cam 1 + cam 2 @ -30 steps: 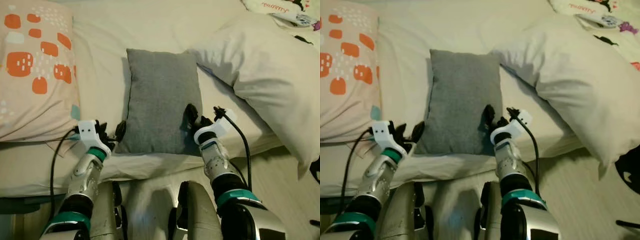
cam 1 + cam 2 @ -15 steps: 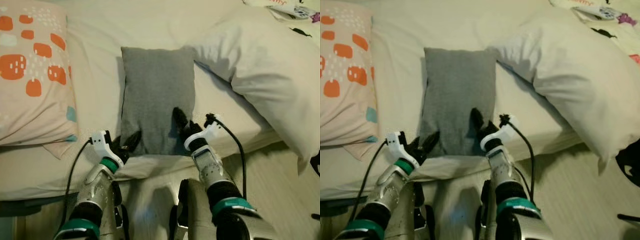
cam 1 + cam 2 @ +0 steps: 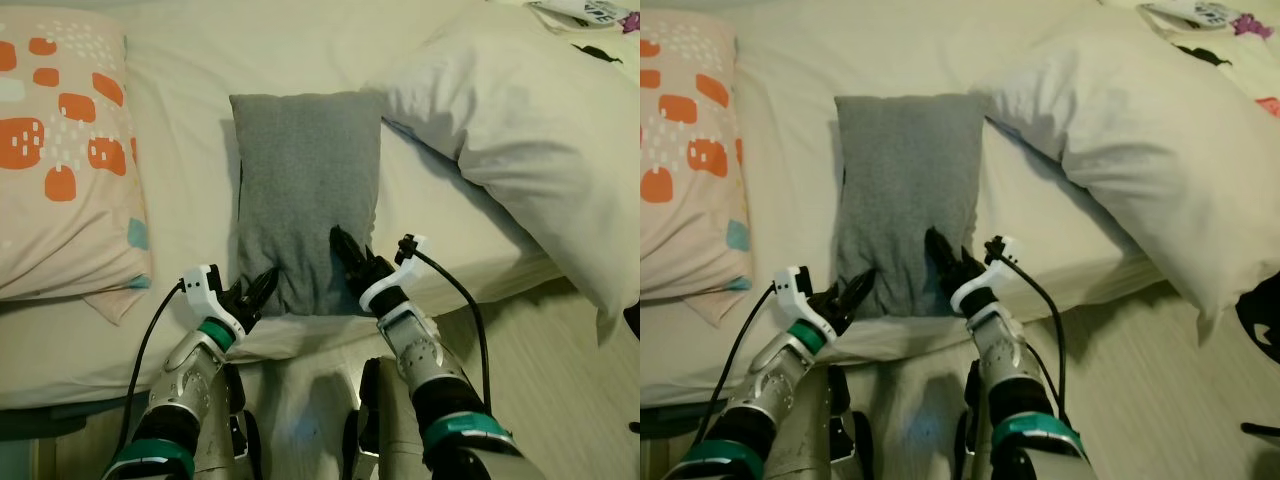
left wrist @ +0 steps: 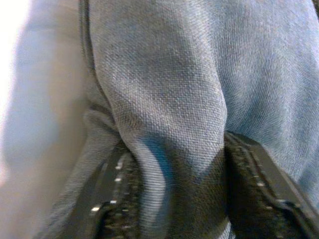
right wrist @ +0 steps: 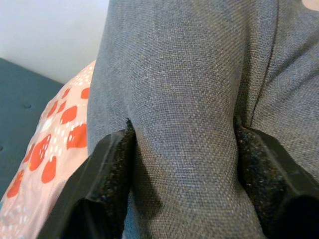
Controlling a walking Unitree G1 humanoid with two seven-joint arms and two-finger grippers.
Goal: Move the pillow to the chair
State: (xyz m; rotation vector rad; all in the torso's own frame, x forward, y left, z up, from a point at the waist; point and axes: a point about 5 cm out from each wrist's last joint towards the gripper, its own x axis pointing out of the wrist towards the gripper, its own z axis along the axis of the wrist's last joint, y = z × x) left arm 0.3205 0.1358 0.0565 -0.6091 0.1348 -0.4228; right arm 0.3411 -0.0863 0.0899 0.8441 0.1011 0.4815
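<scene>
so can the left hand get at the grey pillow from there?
Looks like yes: the left hand is already at the grey pillow's near left corner, fabric bunched between its fingers. Nothing blocks it.

head eyes look down; wrist views press close on pillow (image 3: 305, 195).

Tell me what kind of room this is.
Most likely a bedroom: a bed with a light sheet carries a grey pillow, an orange-patterned pillow and a large white pillow.
</scene>
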